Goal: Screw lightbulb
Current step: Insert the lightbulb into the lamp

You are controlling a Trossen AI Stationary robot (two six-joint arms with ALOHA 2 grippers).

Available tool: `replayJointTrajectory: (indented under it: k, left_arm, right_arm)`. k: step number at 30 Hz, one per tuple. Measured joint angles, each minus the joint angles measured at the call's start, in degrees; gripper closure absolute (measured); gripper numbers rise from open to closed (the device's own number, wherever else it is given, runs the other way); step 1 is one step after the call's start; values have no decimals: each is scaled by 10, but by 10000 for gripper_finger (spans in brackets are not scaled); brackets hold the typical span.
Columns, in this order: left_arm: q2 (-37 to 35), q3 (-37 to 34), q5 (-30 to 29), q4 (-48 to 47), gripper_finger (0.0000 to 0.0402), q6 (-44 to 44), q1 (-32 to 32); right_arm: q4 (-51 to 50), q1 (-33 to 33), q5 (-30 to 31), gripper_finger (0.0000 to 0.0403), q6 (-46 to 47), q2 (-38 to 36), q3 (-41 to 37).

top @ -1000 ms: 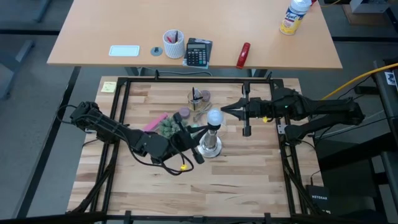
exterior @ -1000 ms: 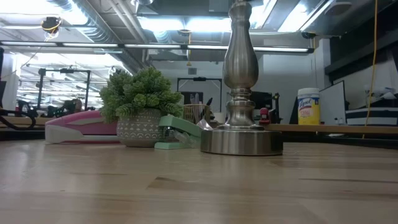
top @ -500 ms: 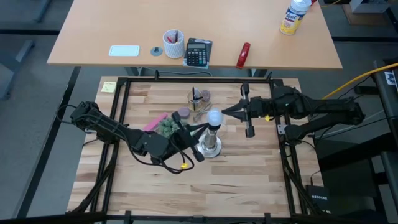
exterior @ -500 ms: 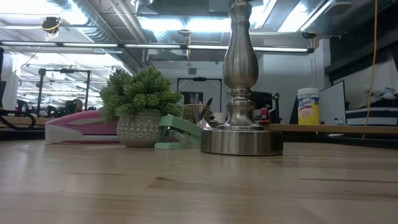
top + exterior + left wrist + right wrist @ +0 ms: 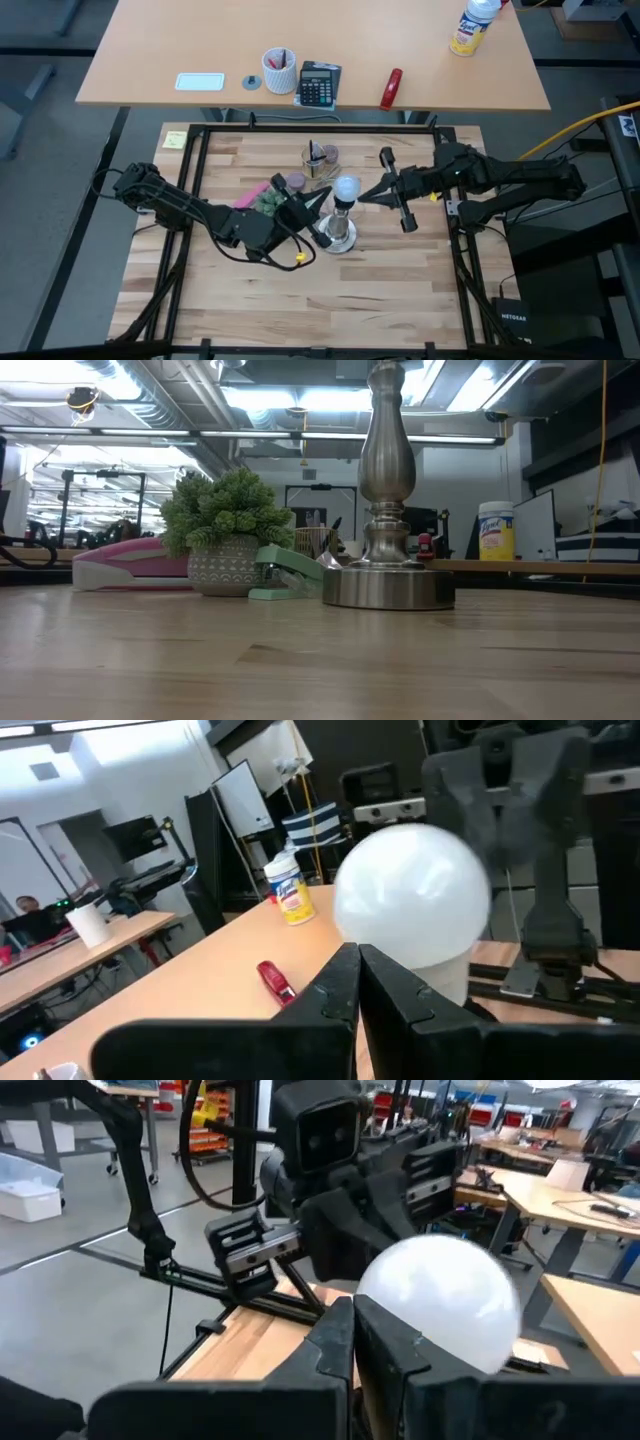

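- I see the lightbulb (image 5: 346, 187) seated on the stand (image 5: 338, 236) near the worktop's middle.
- Both the left gripper (image 5: 322, 198) and right gripper (image 5: 368, 192) have fingers pressed together, off the globe.
- If unthreaded, a nudge could topple it.

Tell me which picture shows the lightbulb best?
The left wrist view: the lightbulb fills the middle, big and round, just past the left claw. The right wrist view shows it nearly as well. From high up it is only a small white ball atop the lamp stand. The low view cuts it off.
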Motion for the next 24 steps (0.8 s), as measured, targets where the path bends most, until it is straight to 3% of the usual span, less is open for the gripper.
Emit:
replayJointTrajectory:
  k: [8, 12, 19, 24]
  left_arm:
    - [0, 0, -34, 10, 400, 20, -15]
    - [0, 0, -28, 34, 400, 40, -30]
    - [0, 0, 58, 34, 400, 40, -40]
    - [0, 0, 89, 32, 400, 32, -31]
  right_arm:
    - [13, 0, 3, 386, -2, -40, 0]
    - [17, -1, 43, 386, -5, -62, 0]
    - [16, -1, 124, 386, -5, -54, 1]
    - [13, -1, 143, 386, -17, -26, 1]
